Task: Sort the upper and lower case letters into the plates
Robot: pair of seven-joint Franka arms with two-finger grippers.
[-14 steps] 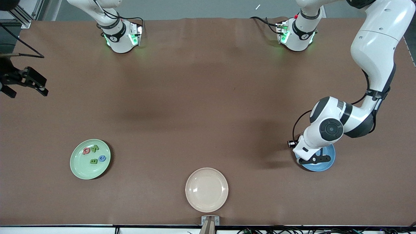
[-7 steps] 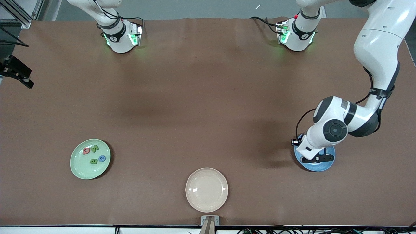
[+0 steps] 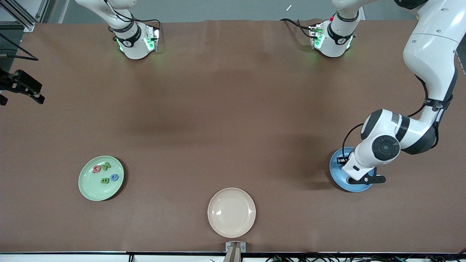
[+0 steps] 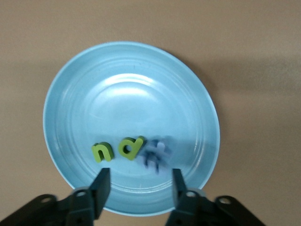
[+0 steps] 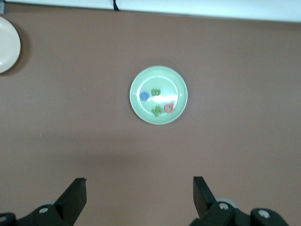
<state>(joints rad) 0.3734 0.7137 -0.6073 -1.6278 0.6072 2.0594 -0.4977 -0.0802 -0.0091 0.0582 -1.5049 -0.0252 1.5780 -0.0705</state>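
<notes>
- Nearest the front camera, at the table's edge, a round cream-beige plate [image 3: 231, 212] sits with nothing on it, apart from both sorting dishes.
- Slightly farther from the camera, toward the right arm's end, the pale mint green glossy plate [image 3: 87, 189] carries four tiny flat toy letters [image 3: 105, 174]: a pinkish-red one, two green and one blue.
- Toward the left arm's end, the medium blue glossy plate [image 3: 335, 171] lies under the left gripper [image 4: 138, 184]; its fingers [image 4: 101, 184] stand parted with nothing between them, hanging just above the plate's rim.
- Inside that blue plate [image 4: 131, 89], the left wrist view shows a green "n" [image 4: 102, 151], a green "d" [image 4: 130, 147] beside it, and a blurred blue shape [image 4: 155, 154] next to them that may be one letter or more.
- No letter is visible on the bare brown table [image 3: 225, 109], so the sorting looks finished or all but finished; the count on the blue plate cannot be confirmed because of the blur.
- Farthest from the camera, at the table's edge on the right arm's end, the right gripper [image 3: 22, 87] waits with its fingers [image 5: 75, 197] spread wide and empty.
- Open room is generous: the middle of the table is unobstructed, and the three plates lie well apart from one another.
</notes>
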